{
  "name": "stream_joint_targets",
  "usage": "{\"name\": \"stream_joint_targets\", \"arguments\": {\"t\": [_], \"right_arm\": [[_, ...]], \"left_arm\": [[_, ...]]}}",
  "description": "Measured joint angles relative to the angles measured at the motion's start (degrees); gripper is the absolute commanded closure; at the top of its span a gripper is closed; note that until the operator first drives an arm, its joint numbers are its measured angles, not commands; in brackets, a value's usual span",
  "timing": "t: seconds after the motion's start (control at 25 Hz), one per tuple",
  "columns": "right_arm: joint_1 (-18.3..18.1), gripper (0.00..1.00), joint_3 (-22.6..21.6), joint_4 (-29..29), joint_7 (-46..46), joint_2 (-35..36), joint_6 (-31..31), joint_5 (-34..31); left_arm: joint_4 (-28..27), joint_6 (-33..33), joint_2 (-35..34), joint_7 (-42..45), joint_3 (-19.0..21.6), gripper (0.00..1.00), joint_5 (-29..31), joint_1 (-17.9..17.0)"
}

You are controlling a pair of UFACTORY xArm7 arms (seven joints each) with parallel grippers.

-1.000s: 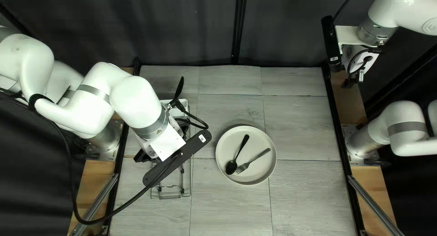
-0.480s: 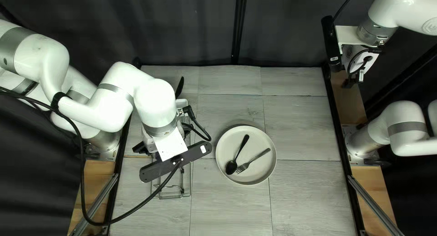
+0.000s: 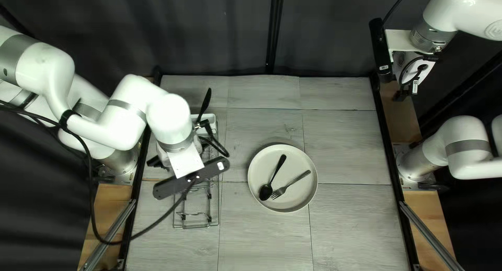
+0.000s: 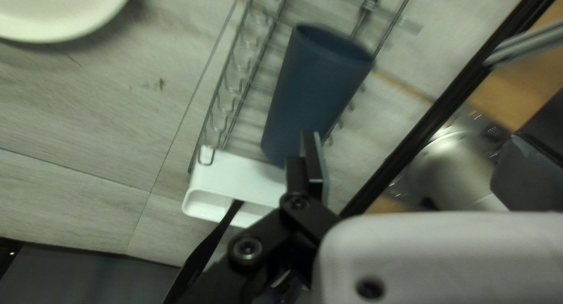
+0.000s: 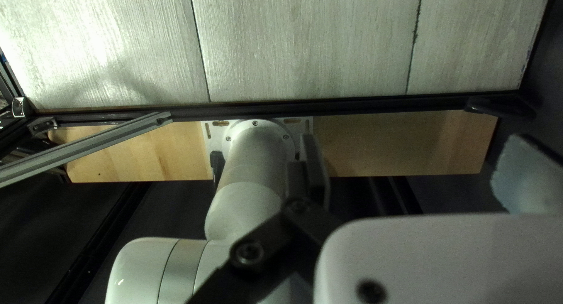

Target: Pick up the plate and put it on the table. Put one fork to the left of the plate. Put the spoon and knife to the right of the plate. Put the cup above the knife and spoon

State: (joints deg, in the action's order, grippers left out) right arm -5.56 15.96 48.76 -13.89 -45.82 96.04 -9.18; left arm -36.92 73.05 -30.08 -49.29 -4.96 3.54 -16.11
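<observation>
The plate [image 3: 306, 196] lies on the table [image 3: 345, 224], right of the wire rack [image 3: 219, 208], with the black spoon [image 3: 265, 192] and, to its right, the grey fork [image 3: 299, 178] in it. A blue cup [image 4: 316, 93] sits in the rack, near the white holder [image 4: 234, 178] at its far end (a black handle [image 4: 202, 251] pokes out there). The left gripper [image 3: 157, 161] is above the rack, jaws spread; the right gripper [image 3: 402, 93], at the far right, is spread too.

L arm [image 3: 170, 116] slid a bit toward the left of the top left view vs. just b4. Its black bar [image 3: 212, 170] is less tipped than at 1st, & farther from the plate [image 3: 261, 169]. Cord [image 3: 151, 228] moved too.
</observation>
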Motion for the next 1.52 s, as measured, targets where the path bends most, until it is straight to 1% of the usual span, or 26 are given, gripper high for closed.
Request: {"name": "stream_joint_targets", "arguments": {"t": [0.12, 0.2, 0.28, 0.44, 0.92, 1.2, 1.52], "right_arm": [[0.0, 0.00, 0.0, 0.0, 0.0, 0.0, 0.0, 0.0], [0.0, 0.00, 0.0, 0.0, 0.0, 0.0, 0.0, 0.0], [0.0, 0.00, 0.0, 0.0, 0.0, 0.0, 0.0, 0.0], [0.0, 0.00, 0.0, 0.0, 0.0, 0.0, 0.0, 0.0], [0.0, 0.00, 0.0, 0.0, 0.0, 0.0, 0.0, 0.0], [0.0, 0.00, 0.0, 0.0, 0.0, 0.0, 0.0, 0.0], [0.0, 0.00, 0.0, 0.0, 0.0, 0.0, 0.0, 0.0]], "left_arm": [[4.5, -5.8, 0.9, -1.4, -0.8, 0.00, 1.4, 0.5], [6.4, -9.3, 2.5, -2.4, -1.4, 0.00, 2.0, 0.7], [7.5, -12.4, 4.9, -3.2, -1.9, 0.00, 2.3, 0.8], [8.8, -16.2, 8.3, -4.1, -2.2, 0.00, 2.7, 0.8], [12.1, -23.4, 13.1, -1.6, -1.3, 0.00, 2.2, 0.0], [14.2, -26.6, 14.2, -3.5, -2.1, 0.00, 1.2, -0.2], [13.5, -28.6, 17.1, -6.4, -3.1, 0.00, -0.1, -0.5]]}}
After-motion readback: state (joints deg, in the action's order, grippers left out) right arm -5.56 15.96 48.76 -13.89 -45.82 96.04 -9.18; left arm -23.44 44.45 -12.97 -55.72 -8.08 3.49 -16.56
